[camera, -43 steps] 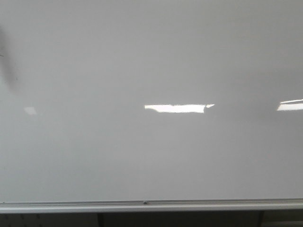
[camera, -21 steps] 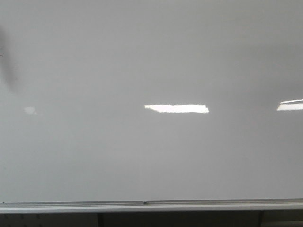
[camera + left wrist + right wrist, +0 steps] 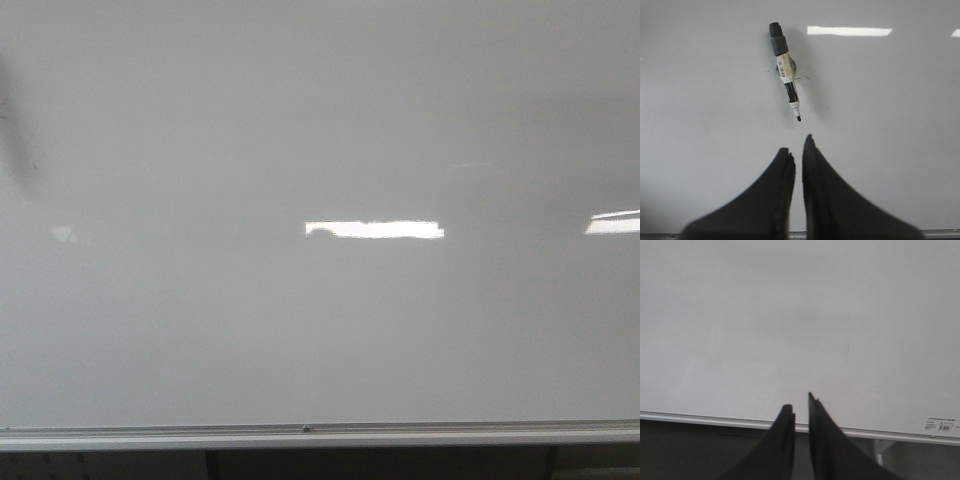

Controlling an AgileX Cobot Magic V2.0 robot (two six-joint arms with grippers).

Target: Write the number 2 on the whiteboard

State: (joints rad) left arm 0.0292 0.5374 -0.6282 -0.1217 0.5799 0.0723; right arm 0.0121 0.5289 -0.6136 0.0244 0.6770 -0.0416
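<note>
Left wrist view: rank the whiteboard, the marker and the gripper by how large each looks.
1. Whiteboard, fills nearly the whole view.
2. Left gripper, though its nearness to the camera inflates it.
3. Marker, uncapped, on the board, clearly smallest.

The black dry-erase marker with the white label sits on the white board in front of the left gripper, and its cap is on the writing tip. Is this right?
Not quite. In the left wrist view the black dry-erase marker with the white label sits on the glossy white whiteboard in front of the left gripper, but its writing tip is bare; the cap is not on it.
</note>
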